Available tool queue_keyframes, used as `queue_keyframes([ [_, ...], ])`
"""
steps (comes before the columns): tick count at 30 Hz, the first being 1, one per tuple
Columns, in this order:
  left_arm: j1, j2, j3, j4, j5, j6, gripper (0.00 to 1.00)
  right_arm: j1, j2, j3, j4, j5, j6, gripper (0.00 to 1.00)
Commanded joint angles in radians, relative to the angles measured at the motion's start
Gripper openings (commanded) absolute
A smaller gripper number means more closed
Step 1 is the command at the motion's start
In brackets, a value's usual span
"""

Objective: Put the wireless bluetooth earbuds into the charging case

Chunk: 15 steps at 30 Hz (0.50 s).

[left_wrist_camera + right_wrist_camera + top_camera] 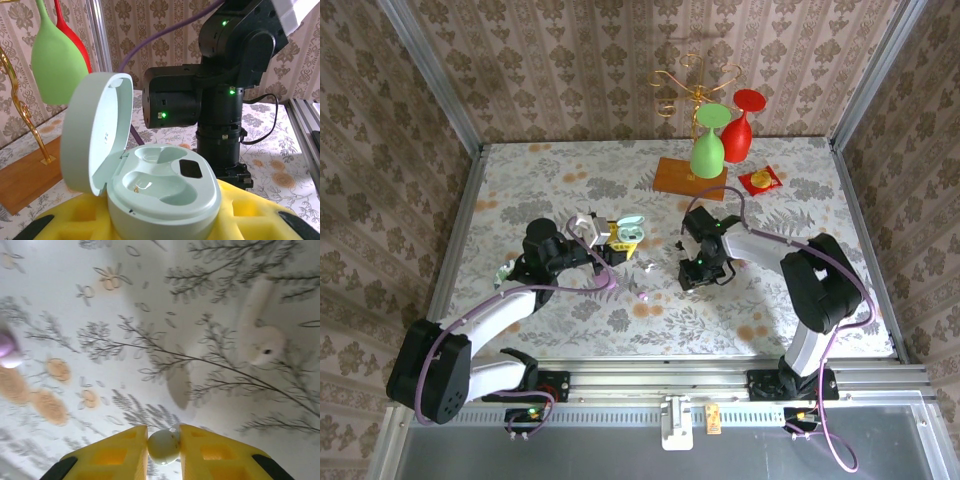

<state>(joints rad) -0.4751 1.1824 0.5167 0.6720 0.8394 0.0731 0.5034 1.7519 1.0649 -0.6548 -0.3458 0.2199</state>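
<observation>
Because the right gripper (163,440) pinches the whitish earbud (163,446) between nearly closed tips, it could squirt free or twist before reaching the open charging case (160,185) clamped in the left gripper (165,227), joining the loose earbud (257,335) at two o'clock.

The left arm (490,315) and right arm (760,245) had white links between bulky black joint housings. Purple cables (170,37) ran along each. Small green lights (163,115) glowed on the right arm's black wrist. The right gripper (164,442) had blocky yellow fingers (112,455) with black corners.
</observation>
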Motion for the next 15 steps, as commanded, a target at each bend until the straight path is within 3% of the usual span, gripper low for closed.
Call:
queue_keyframes([
  [1, 0.006, -0.024, -0.009, -0.009, 0.002, 0.019, 0.24, -0.048, 0.014, -0.040, 0.068, -0.231, 0.052, 0.22],
  [15, 0.008, -0.021, -0.004, -0.011, 0.003, 0.020, 0.24, -0.152, 0.040, -0.062, 0.029, -0.102, 0.028, 0.31],
])
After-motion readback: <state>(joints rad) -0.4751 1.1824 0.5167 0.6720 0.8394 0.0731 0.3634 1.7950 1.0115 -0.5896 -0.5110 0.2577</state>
